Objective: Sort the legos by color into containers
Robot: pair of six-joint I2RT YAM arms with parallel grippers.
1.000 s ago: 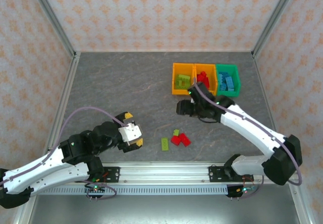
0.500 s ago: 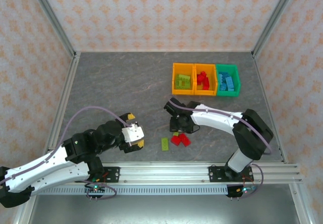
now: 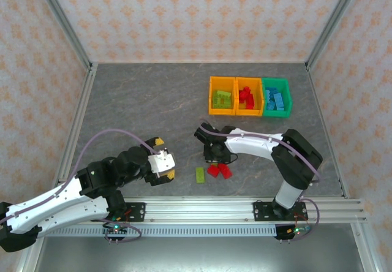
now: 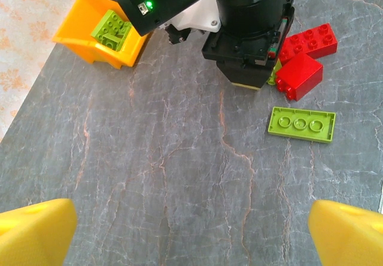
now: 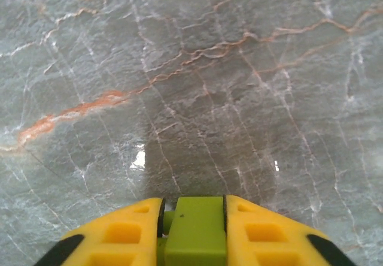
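- A lime brick (image 5: 194, 237) is sitting pinched between the two ribbed yellow fingers (image 5: 122, 235) of the right gripper (image 5: 192, 227), just above the table (image 5: 191, 86). A smooth, plain face is pointing at the wrist camera. The frame edge is cutting off its lower part, so its long axis cannot be told.
- From above, that gripper's black body is covering the held brick.
- Just beside it, a flat lime plate (image 4: 301, 124) is lying upside down with three round tubes in a row. In the top view its long axis is running toward and away from the arm bases.
- Two glossy red bricks (image 4: 302, 74) are lying against each other between the plate and the gripper. One is chunky, and the other is longer with a double row of studs.
- Three plastic bins are standing side by side, touching, farther back on the right. The left orange bin (image 3: 211, 97) is holding lime bricks, the middle orange bin (image 3: 249, 112) red ones, and the green bin (image 3: 289, 97) blue ones.
- The table is showing a grey, veined, stone-like surface.
- The left gripper (image 4: 190, 233) is hovering well apart on the left, spread wide and holding nothing. Its yellow tips are being cut off at the lower corners of its wrist view.
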